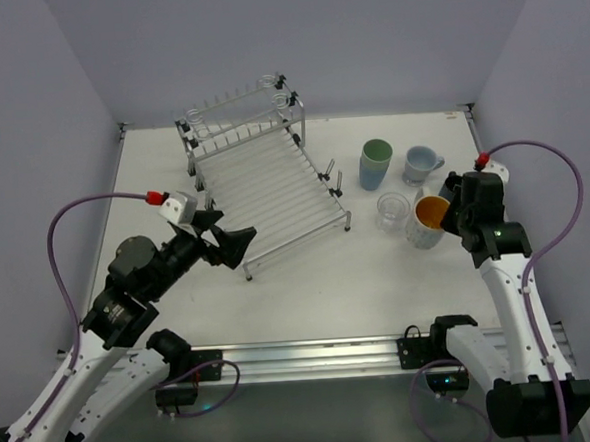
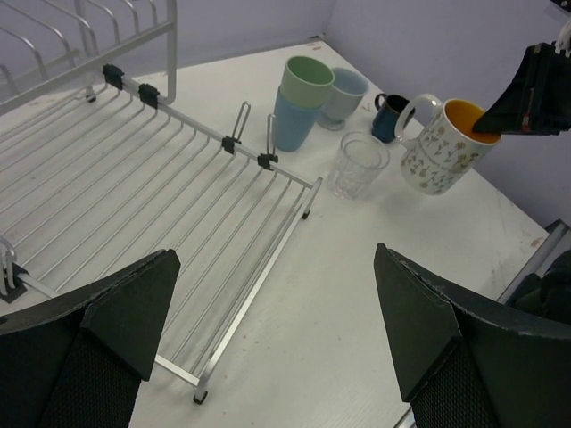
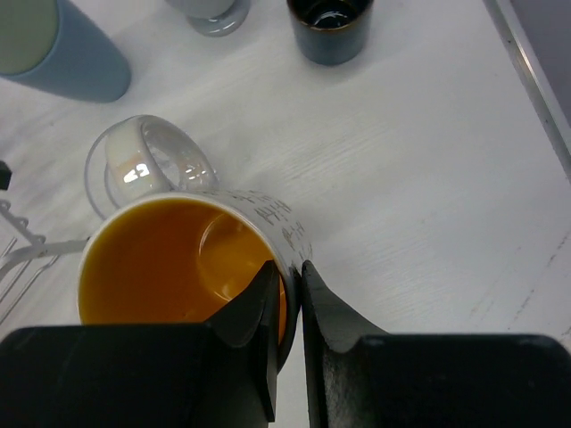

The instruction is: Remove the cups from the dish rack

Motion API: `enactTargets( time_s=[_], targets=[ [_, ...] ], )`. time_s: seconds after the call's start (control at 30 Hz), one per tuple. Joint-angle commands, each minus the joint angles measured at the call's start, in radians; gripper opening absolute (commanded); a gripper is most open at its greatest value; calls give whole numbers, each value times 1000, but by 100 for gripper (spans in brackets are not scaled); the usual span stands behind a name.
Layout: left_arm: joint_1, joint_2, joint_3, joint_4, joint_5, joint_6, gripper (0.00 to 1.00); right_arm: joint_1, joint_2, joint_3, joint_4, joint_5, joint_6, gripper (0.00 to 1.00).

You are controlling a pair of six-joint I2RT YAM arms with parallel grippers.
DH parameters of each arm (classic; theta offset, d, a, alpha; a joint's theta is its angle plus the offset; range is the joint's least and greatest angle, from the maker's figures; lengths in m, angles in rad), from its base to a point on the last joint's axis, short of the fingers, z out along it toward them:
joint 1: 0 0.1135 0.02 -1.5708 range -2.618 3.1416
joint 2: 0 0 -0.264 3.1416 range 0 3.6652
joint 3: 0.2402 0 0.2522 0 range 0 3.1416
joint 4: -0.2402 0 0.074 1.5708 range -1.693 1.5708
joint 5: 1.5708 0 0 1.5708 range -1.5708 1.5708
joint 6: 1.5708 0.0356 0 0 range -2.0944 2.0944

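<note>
On the right half of the table [image 1: 310,300], five cups standing upright off the dish rack [image 1: 273,187], close together:
- pale green tumbler [image 1: 377,153], nested inside the light blue tumbler [image 1: 370,180], nearest the rack
- pale grey mug [image 1: 422,161], just right of that pair
- dark blue mug [image 2: 388,116], right of the grey one, hidden behind the right arm in the top view
- clear glass [image 1: 393,212], nearer than the tumblers

Sixth and last, the white cup [image 3: 178,259] with orange inside: tilted, just beside the clear glass on its right. Pinched at the rim by the right fingers [image 3: 250,312], one inside the wall and one outside, closed tight on it. Base on the table or slightly above it: cannot tell.

On the rack, nothing left to unload as far as visible. No cup on the sloping rods, the back rail or the coiled loops in the top and left wrist views.

Left fingers [image 2: 116,321] spread wide apart, holding nothing, hovering at the near edge of the rack and pointed toward the group of cups.

Judged very nearly done. Left to do, by this reading: bring the white cup upright, set it down, open the right fingers and pull away.

Little room beside the glass, so some risk of a knock while lowering. With the rim grip and the tilt, also a chance of the cup rocking on release.
</note>
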Motion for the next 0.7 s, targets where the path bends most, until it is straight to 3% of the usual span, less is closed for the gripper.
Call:
enactTargets(
  time_s=[0.0,0.3,0.67],
  targets=[
    [-22,-37,-29,14,-71,68,100,-70,4,-16,241,-36,46,0],
    [-40,-63,-41,-8,-122,74,100,-133,143,-111,462,-18,58,0],
    [-42,-37,-44,-6,-142,78,100,-207,237,-203,613,-12,70,0]
  ],
)
